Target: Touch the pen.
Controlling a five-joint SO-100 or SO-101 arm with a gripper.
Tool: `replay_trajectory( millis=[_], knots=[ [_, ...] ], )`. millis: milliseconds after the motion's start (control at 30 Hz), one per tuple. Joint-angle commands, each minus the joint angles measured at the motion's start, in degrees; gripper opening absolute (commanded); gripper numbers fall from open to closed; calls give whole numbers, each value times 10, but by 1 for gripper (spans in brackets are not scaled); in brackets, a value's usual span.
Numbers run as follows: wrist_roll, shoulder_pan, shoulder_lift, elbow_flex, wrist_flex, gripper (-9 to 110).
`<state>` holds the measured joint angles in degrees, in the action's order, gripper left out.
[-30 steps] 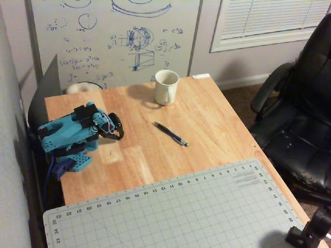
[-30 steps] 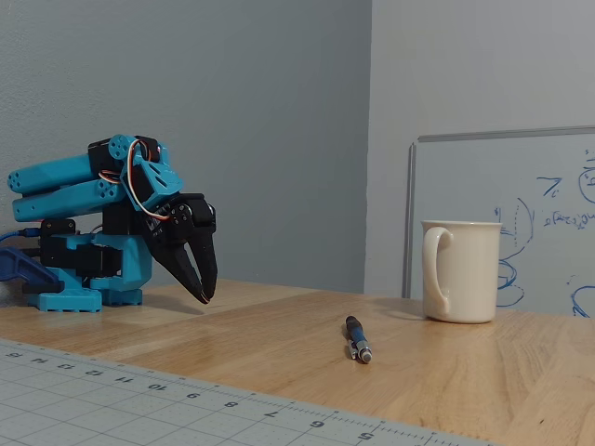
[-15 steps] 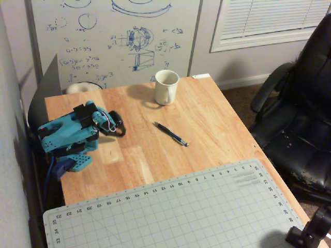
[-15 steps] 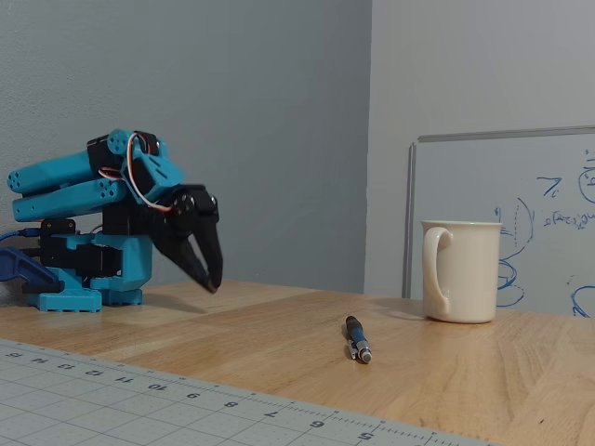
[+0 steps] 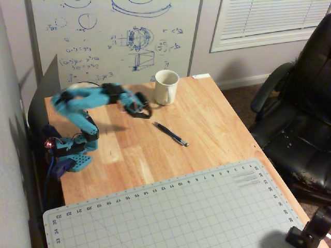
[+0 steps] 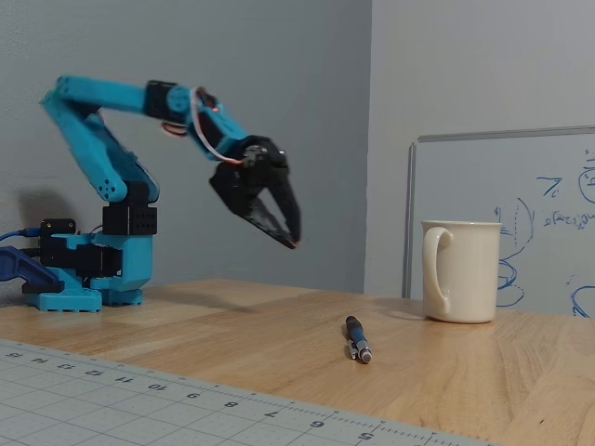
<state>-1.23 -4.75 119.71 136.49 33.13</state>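
**Gripper raised, pen untouched on table**

The pen (image 5: 170, 134) is seen lying flat on the wooden table (image 5: 217, 129) in the overhead view, angled diagonally, silvery tip pointing lower right. It lies below and slightly right of the white mug (image 5: 166, 87), apart from it, and above the cutting mat (image 5: 170, 212). In the fixed view the pen (image 6: 358, 339) is foreshortened, tip toward the camera, left of the mug (image 6: 460, 271).

The blue arm (image 6: 102, 158) is bent over from its base at the table's left edge. The black gripper (image 6: 290, 234) is held in the air, well above the tabletop and clear of the pen, fingers pointing down-right. The fingers appear close together at the tips with nothing between them; whether fully clenched cannot be told. In the overhead view the gripper (image 5: 142, 110) is blurred, just left of the mug.
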Motion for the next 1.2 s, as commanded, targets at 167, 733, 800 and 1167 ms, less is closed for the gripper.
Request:
replay_trajectory(
  millis=[167,733,800,1167],
  knots=[
    [-4,68,-312,-289,-23,1],
    [-4,93,-348,-328,-30,1],
    [-4,93,-348,-328,-31,1],
    [-4,53,-414,-373,-31,1]
  ],
)
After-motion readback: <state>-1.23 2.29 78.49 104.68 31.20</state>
